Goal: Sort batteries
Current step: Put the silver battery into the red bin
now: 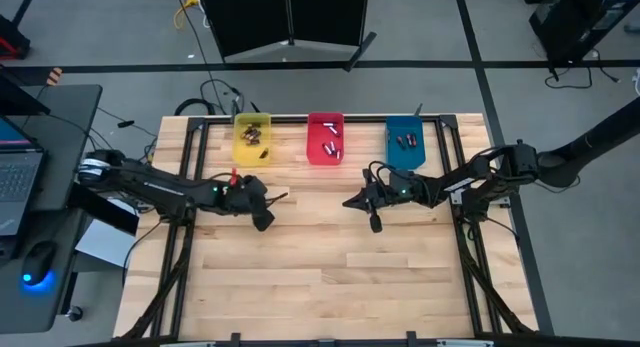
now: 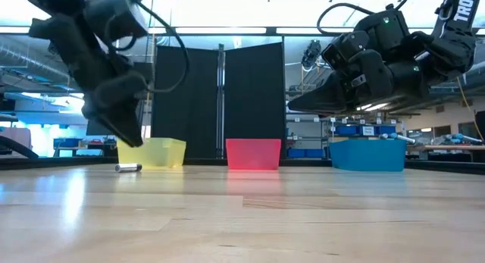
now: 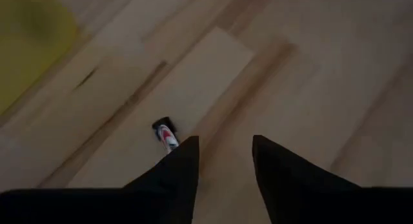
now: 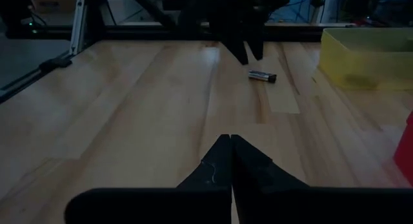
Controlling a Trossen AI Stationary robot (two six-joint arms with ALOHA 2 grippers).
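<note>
One silvery battery with a dark end [image 3: 166,134] lies on its side on the wooden table; it also shows in the low view [image 2: 129,167] and the right wrist view [image 4: 262,75]. My left gripper [image 3: 226,150] is open, hovering just above and beside it [image 2: 133,136], touching nothing. One finger hides the battery's near end. My right gripper [image 4: 230,139] is shut and empty, raised over the table's middle [image 1: 350,201], in front of the red bin. More batteries lie in the yellow bin [image 1: 252,137], red bin [image 1: 326,139] and blue bin [image 1: 405,142].
The three bins stand in a row along the table's far edge. The bare wood [image 1: 320,277] toward the near edge is open room. A laptop and a mouse [image 1: 38,255] sit on a desk off the table's left side.
</note>
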